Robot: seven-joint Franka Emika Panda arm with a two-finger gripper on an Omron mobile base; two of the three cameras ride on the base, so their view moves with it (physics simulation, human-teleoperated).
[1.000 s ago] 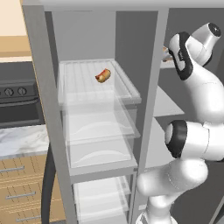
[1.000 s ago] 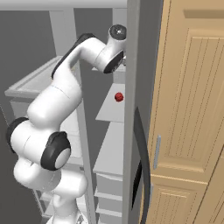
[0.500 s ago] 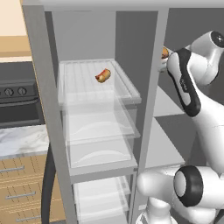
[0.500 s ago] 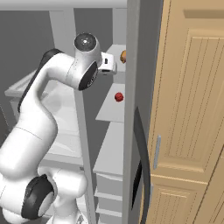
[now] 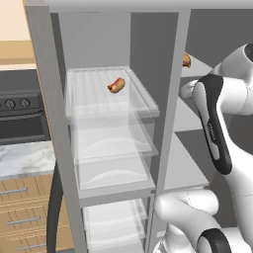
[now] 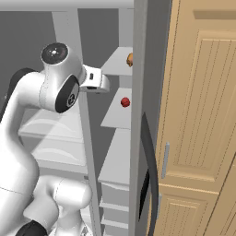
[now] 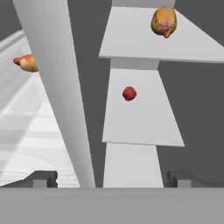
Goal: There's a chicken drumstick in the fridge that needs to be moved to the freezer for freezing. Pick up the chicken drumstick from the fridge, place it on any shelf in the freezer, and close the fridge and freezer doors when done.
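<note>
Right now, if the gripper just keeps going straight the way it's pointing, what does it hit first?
Probably the grey divider between fridge and freezer: in the hand view it rises between the open gripper fingertips. Depth is unclear, so it might slip past onto the freezer shelf holding the small red item.

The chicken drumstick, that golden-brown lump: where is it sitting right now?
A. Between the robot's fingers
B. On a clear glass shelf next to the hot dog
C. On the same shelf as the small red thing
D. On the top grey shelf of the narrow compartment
D: the chicken drumstick rests on the top opaque grey shelf of the narrow compartment, one shelf above the small red thing, while the gripper holds nothing.
</note>
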